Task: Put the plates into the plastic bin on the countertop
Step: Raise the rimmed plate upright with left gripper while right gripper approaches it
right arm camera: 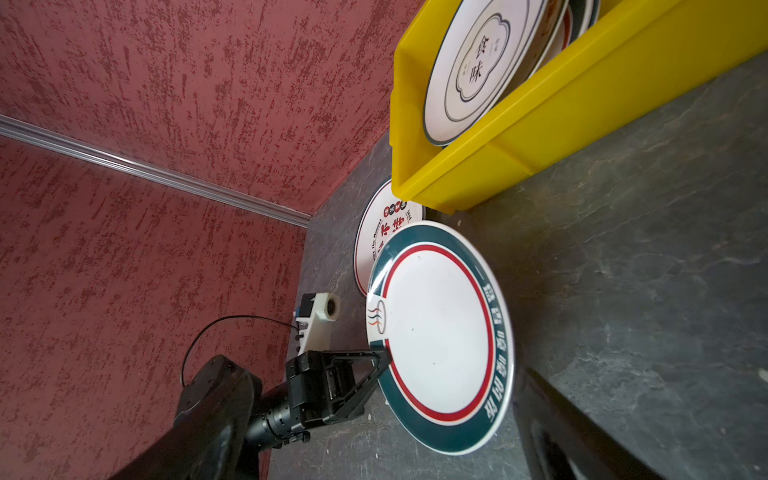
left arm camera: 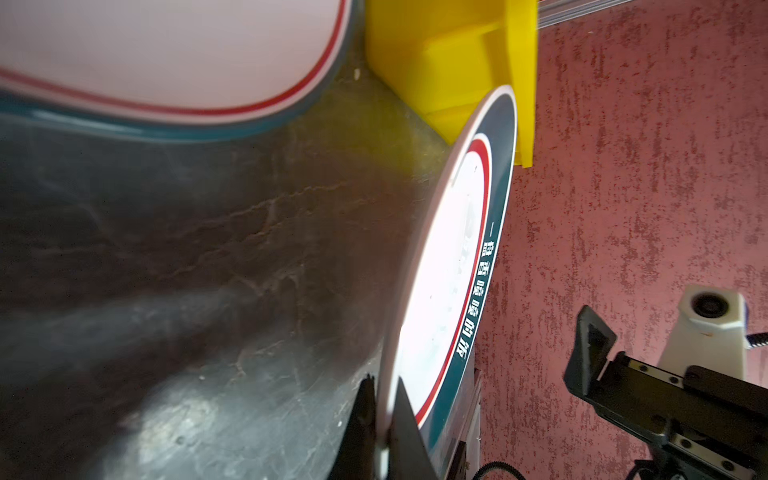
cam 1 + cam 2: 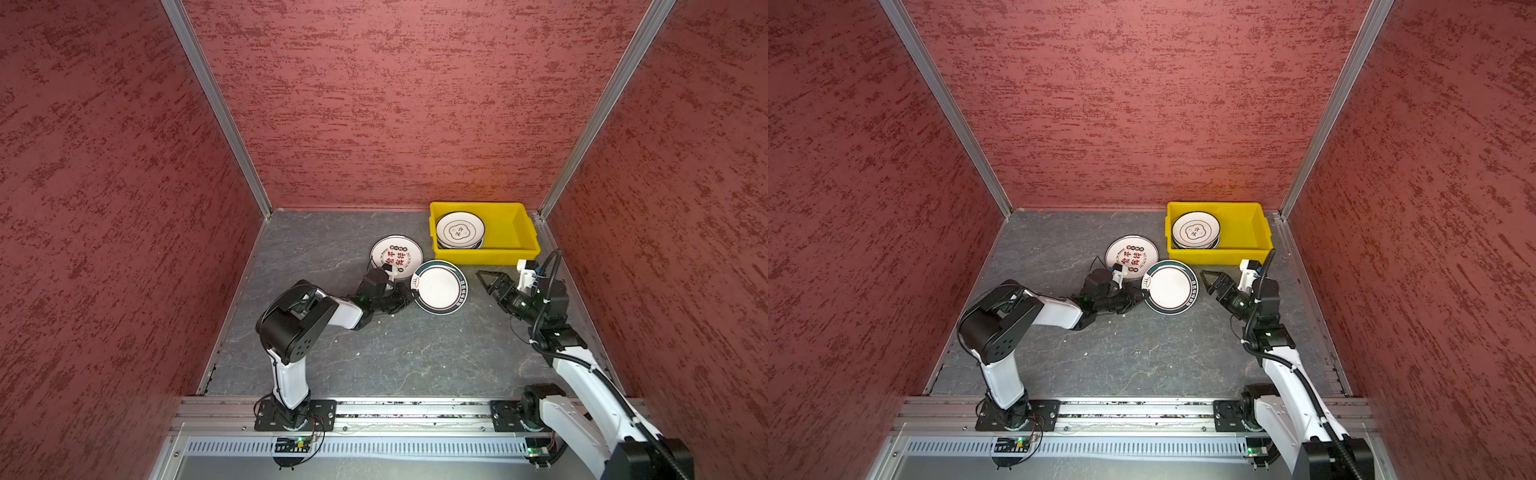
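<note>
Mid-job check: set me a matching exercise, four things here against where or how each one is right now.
Things
1. green-rimmed plate
2. red-lettered plate
3. flower-outline plate
4. right gripper

States
A. open, empty
B. topmost in the yellow bin
C. lying outside the bin, ungripped
D. rim pinched by the left gripper

Pairs: 1-D, 2-C, 3-B, 4-A

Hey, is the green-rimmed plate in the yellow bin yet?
Not yet. The green-rimmed plate is outside the yellow bin, over the countertop, its rim pinched by the left gripper.
</note>
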You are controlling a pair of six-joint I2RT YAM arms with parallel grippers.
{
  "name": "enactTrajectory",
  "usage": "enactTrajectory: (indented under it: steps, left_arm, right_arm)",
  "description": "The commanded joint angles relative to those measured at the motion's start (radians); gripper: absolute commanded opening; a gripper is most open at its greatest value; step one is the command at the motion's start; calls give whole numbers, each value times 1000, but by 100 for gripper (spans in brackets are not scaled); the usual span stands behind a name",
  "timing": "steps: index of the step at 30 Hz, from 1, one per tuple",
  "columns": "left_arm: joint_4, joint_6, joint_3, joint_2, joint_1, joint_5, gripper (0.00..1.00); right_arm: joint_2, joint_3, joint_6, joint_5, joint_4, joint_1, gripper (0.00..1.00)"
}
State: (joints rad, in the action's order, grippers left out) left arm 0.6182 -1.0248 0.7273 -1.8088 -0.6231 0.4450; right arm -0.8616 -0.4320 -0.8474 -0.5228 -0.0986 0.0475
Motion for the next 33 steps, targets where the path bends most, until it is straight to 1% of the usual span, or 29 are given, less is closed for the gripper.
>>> enactTrajectory:
  steps: [1,8,10,13,17,21,23,24,28,31,33]
  left_arm:
    - [-54,63,20,90,-5,-23,0]
    - [-312,213,58,307,-19,-128,0]
    - [-351,240,58,361,-20,-151,0]
    - [-382,259,51,431,-19,-174,0]
    - [-403,269,45,496,-19,-182,0]
    - [-411,263,44,516,-14,-168,0]
    - [-409,258,44,519,-15,-160,0]
    - [-405,256,45,519,-15,-153,0]
    - [-383,248,47,515,-15,-141,0]
    - [-351,242,48,506,-14,-119,0]
    - [-350,238,55,499,-14,-115,0]
  right_arm:
    - [14,12,20,2,-13,-6,99]
    - [23,3,69,-19,-20,-6,99]
    - [19,6,64,-41,-48,-6,99]
    - [-13,27,13,-132,-189,-5,95]
    - [-66,-9,35,-169,-213,7,89]
    - [-99,-31,25,-217,-276,34,75]
    - [-112,-50,44,-234,-283,55,67]
    - [-115,-56,56,-239,-283,63,65]
    - [-123,-65,72,-240,-307,88,54]
    - [-140,-71,81,-216,-296,93,41]
    - [-159,-80,93,-213,-277,95,37]
